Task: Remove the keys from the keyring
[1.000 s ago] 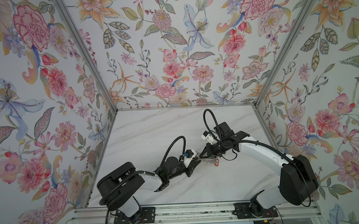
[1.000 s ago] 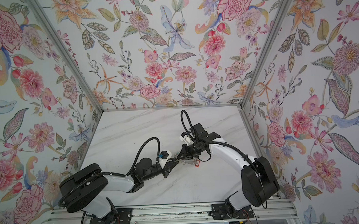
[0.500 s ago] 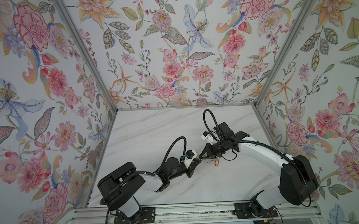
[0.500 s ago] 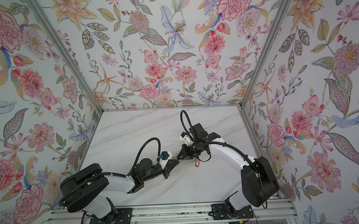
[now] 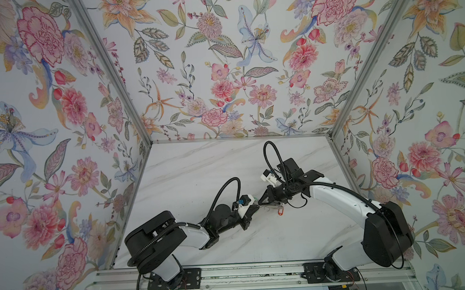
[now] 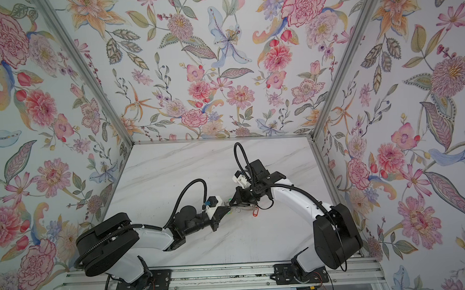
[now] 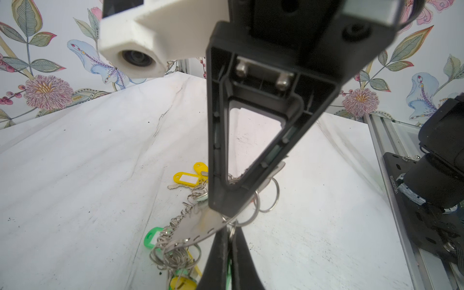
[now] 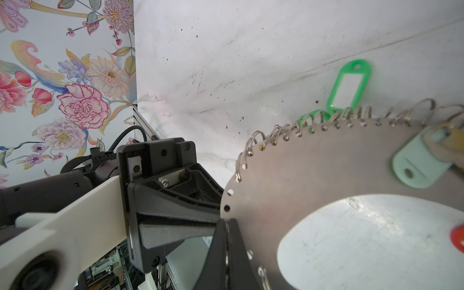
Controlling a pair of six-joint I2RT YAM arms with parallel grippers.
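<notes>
my right claw (image 8: 227, 223) pinches the stiff keyring (image 8: 326, 170) by its rim. my left claw (image 7: 230, 233) squeezes one little wire ring (image 7: 231, 226); it looks slippery.

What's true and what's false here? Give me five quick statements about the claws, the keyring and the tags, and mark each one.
1. The right claw is clamped on the rim of the keyring. True.
2. The left claw stands wide open. False: its jaws are closed, right at the keyring's rim.
3. A red tag shows close to the right claw in both top views. True.
4. Every tag is blue. False: a green tag and a yellow tag show.
5. The keyring lies flat with nothing holding it. False: the right claw holds it tilted by the rim.
</notes>
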